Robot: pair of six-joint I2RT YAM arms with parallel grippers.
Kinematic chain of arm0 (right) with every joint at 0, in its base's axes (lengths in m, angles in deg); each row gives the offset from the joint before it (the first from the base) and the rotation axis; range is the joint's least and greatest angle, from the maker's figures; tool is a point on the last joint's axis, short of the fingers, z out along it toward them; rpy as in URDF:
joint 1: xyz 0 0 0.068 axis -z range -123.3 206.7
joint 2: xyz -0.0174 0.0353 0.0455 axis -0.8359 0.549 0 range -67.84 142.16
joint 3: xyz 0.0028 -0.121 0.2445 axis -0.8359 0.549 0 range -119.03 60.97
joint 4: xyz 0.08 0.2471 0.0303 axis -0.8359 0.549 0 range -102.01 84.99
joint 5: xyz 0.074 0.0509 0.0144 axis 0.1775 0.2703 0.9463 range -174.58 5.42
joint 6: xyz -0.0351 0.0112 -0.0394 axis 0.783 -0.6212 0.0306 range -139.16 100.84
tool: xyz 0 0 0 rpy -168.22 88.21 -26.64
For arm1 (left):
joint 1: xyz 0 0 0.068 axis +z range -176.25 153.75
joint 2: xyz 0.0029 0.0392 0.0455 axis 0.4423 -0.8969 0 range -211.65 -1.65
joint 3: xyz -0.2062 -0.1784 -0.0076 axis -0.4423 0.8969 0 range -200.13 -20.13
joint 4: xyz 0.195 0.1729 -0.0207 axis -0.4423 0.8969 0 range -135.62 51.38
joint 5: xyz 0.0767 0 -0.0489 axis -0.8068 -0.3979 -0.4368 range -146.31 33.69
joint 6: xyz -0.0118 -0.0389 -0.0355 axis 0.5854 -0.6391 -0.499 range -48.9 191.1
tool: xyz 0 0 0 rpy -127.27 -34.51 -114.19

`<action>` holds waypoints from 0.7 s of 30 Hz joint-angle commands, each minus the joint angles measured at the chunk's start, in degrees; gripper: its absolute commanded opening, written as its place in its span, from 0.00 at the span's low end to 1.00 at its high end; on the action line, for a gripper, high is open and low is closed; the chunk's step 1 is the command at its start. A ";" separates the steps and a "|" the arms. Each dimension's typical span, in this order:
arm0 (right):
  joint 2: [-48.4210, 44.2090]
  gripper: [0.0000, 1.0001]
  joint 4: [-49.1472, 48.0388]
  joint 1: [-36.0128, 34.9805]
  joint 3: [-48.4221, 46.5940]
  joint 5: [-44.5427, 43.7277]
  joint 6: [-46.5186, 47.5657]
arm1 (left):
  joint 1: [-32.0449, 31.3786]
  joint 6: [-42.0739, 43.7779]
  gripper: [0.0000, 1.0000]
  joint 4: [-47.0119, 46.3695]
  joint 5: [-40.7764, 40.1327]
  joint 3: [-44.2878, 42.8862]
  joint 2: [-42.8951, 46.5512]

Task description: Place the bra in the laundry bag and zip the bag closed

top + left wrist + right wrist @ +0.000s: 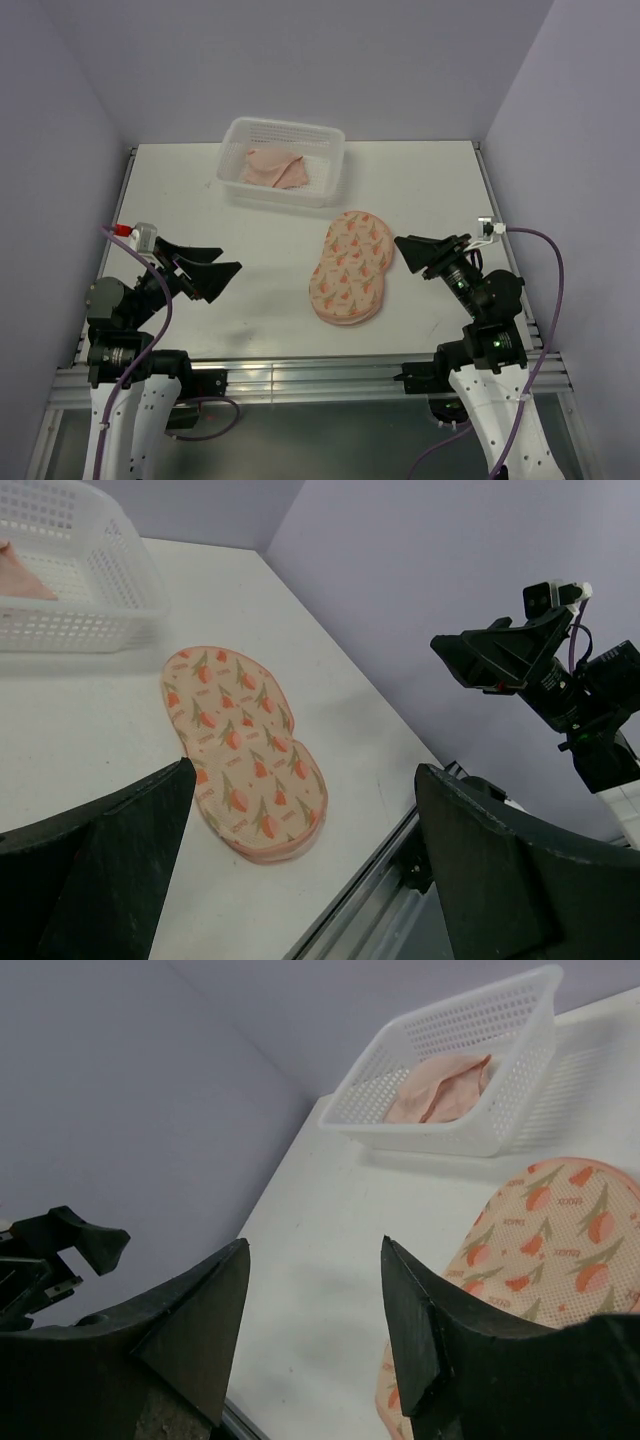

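Bra (276, 168) lies in the basket (240, 135), ahead and slightly right of my left fingers (200, 252), spread wide and empty; my right fingers (425, 250), half apart and empty, sit farther off, beside the laundry bag (351, 268).

The laundry bag (351, 268) is padded cloth, matt, with a printed face. The bra (275, 168) is soft, smooth fabric without shine. The basket (277, 193) is white plastic mesh, slightly glossy. The table (430, 190) is smooth, matt white. The left gripper (305, 770) and the right gripper (315, 1243) look like matt black plastic
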 commanded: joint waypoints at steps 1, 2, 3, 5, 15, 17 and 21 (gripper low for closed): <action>0.81 0.61 -2.15 0.04 -1.06 1.01 -0.26 | 0.31 -0.75 0.99 -2.44 1.69 -1.38 0.07; 0.81 0.61 -2.15 0.04 -1.06 1.10 -0.26 | 0.31 -0.84 0.99 -2.53 1.69 -1.29 0.07; 0.89 0.58 -2.15 -0.05 -1.06 1.27 -0.17 | 0.31 -1.19 0.99 -2.79 1.86 -1.21 0.16; 0.98 0.55 -1.97 -0.05 -1.15 1.36 -0.08 | 0.31 -1.63 0.99 -3.05 1.95 -1.12 0.68; 2.91 0.00 -2.58 0.04 -1.85 1.89 -0.17 | 0.31 -6.81 0.98 -6.83 -0.95 0.29 0.78; 3.88 0.00 -2.15 0.04 -2.81 0.93 0.09 | 0.31 -9.18 0.73 -10.16 -0.86 1.51 0.16; 6.25 0.03 0.31 0.04 -6.41 -4.07 2.02 | -0.31 -11.74 0.31 -15.36 -2.09 4.24 -1.50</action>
